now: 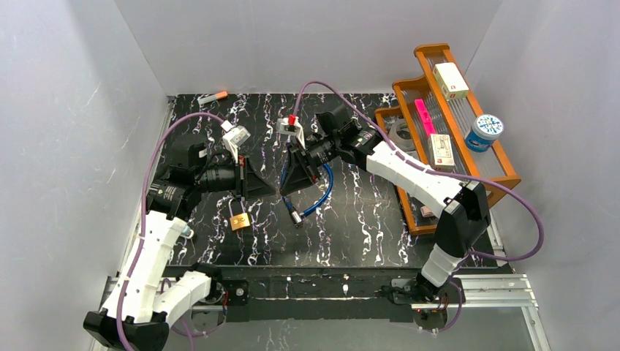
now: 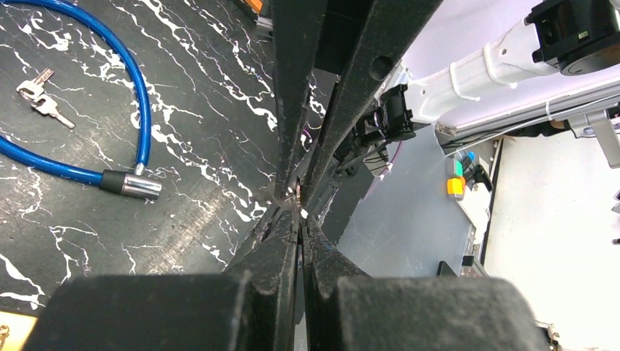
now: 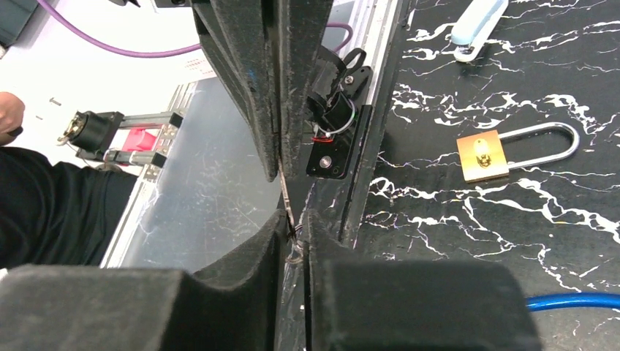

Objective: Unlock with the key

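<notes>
My two grippers meet tip to tip above the middle of the black marbled table [image 1: 365,234]. The left gripper [image 1: 272,190] [image 2: 300,208] is shut on a thin metal key [image 3: 286,194] [image 2: 298,196]. My right gripper [image 1: 284,190] [image 3: 294,219] has its jaws almost together round the key's other end and ring. The brass padlock [image 1: 240,219] [image 3: 482,155] lies flat on the table below the left gripper, its shackle closed.
A blue cable lock [image 1: 318,194] [image 2: 139,95] lies under the right gripper, two spare keys [image 2: 40,99] beside it. A wooden rack [image 1: 504,175] with boxes stands at the right. An orange marker [image 1: 213,96] lies at the back; a pale stapler [image 3: 475,25] lies near the padlock.
</notes>
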`<state>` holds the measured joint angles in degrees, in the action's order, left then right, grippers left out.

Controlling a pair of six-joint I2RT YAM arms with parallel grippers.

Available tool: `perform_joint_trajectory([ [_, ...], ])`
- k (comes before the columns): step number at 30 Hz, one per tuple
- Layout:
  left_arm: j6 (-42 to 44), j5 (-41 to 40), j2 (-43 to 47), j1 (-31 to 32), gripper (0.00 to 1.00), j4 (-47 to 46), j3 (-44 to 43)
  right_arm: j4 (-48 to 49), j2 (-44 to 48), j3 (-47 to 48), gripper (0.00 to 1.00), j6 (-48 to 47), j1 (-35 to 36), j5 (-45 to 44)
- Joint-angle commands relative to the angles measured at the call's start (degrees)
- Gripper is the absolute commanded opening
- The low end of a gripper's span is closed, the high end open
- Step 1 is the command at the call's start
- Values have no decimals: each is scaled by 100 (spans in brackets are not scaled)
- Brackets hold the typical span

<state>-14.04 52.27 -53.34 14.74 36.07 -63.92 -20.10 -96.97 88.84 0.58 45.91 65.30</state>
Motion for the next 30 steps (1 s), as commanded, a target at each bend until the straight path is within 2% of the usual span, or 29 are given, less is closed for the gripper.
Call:
perform_joint_trajectory([
  [1, 42, 231, 44, 12, 0, 22, -95, -183, -11, 294, 15, -223, 14, -11],
  [3, 42, 231, 43, 12, 0, 21, -95, -56, 13, 244, 4, -138, 14, 19],
  [4, 31, 220, 44, 14, 0, 22, -104, 57, 42, 204, 1, -106, 14, 22],
  [9, 16, 178, -7, 11, 0, 17, -161, 671, 237, -153, 1, 308, 14, -47],
  [11, 16, 174, -32, 10, 3, 7, -199, 807, 301, -283, 1, 393, 14, -107],
  [12, 16, 170, -44, 12, 8, 13, -221, 920, 340, -340, 1, 457, 14, -139],
  [14, 9, 75, -65, 14, 29, 11, -263, 1074, 421, -469, 1, 564, 14, -255],
  [17, -9, -220, -84, 10, 70, 13, -361, 1468, 571, -720, 1, 827, 6, -517],
  [19, -54, -624, -37, 11, 84, 11, -425, 1742, 686, -919, 1, 1030, 6, -690],
  [22, -418, -1349, 137, 11, 92, -263, -374, 2194, 892, -1271, 1, 1355, 5, -1067],
  [25, -867, -2179, 326, 5, 93, -627, -128, 2538, 1102, -1621, 1, 1730, -2, -1525],
  [28, -1343, -3386, 432, 8, 94, -726, 133, 2886, 1355, -1949, 1, 2188, -3, -2074],
  [30, -1683, -4507, 460, 7, 93, -570, 307, 3108, 1522, -2181, 1, 2583, -3, -2497],
])
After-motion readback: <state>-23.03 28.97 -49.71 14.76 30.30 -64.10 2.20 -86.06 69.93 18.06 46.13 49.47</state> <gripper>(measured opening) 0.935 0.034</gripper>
